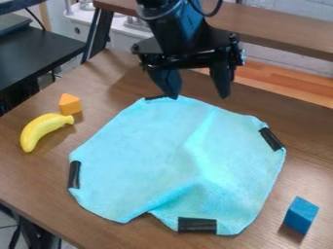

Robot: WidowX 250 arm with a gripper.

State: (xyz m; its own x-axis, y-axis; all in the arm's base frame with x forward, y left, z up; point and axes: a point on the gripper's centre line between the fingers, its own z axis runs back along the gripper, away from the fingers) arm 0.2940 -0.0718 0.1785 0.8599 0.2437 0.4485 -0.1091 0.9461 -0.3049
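The black gripper point(199, 94) hangs above the back edge of a light blue cloth point(156, 151), its two fingers spread apart with nothing between them. The cloth lies on the brown table with black tape pieces at its edges, creased on the right and folded inward at the front. To the left of the cloth lies a yellow banana point(43, 130), and just behind the banana is an orange triangular block point(69, 104). A blue block point(301, 214) stands at the front right, apart from the cloth.
The wooden table point(39, 180) has its back edge behind the gripper. A black side table point(39, 53) stands at the upper left, and a brown shelf or bench point(286, 30) runs across the upper right behind the arm.
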